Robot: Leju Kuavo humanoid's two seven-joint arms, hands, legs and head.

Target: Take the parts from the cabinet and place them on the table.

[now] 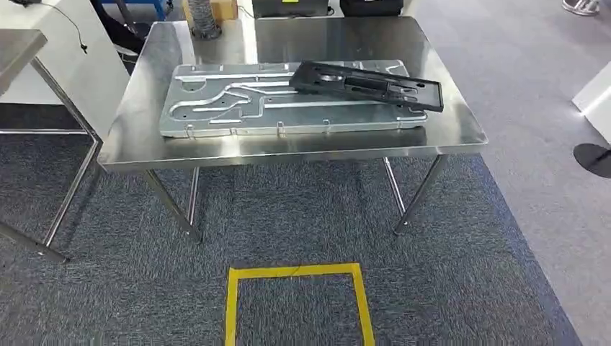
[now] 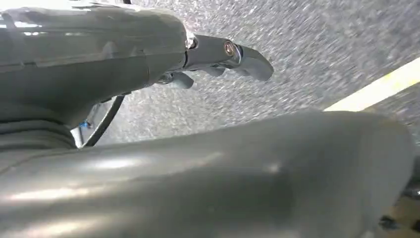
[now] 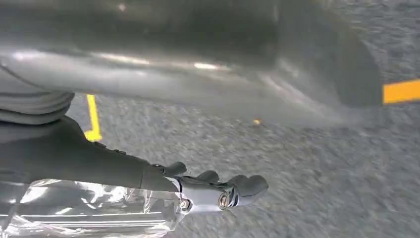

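The head view looks forward and down at the table; both wrist views face grey carpet closely.

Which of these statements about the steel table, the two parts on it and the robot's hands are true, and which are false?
1. The black part lies partly on the silver plate. True.
2. The silver plate lies on the carpet. False: it lies on the steel table.
3. The yellow tape square is on the tabletop. False: it is on the floor before the table.
4. The left hand holds nothing. True.
5. The right hand holds the black part. False: it holds nothing.
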